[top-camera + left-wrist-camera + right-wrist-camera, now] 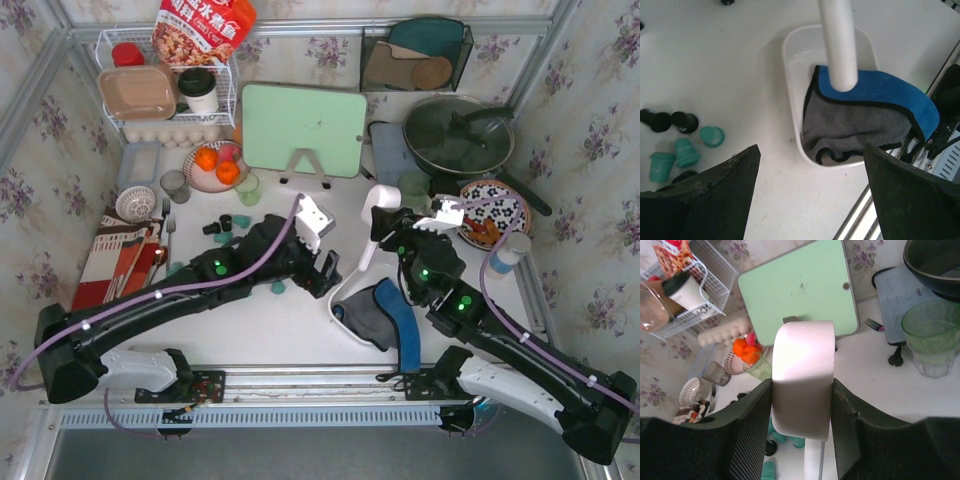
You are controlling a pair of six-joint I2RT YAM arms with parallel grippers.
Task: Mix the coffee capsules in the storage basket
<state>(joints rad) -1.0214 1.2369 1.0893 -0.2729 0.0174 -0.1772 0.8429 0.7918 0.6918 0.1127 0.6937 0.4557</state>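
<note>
Hovering above the white desk (730, 65), the left hand (810, 155) has its two dark fingers spread wide with nothing between them. Its wrist camera looks down between them onto the storage basket (796, 80). The white basket sits near the front edge of the desk between the two arms. It holds a crumpled cloth (850, 125), grey with black trim and a blue side, which covers much of its floor.

The right hand (802, 410) is clamped on the broad upper end of a white tool (839, 45), one finger pressed to each side. The tool's narrow round shaft slants down toward the basket and ends in the air above it, near its back rim.

The coffee capsules (711, 136) lie on the desk outside the basket, clustered apart from it on the left arm's side. Several are teal and a few black, some upright and some tipped over.

A pale green cutting board (800, 290) stands propped behind them at the back of the desk.
</note>
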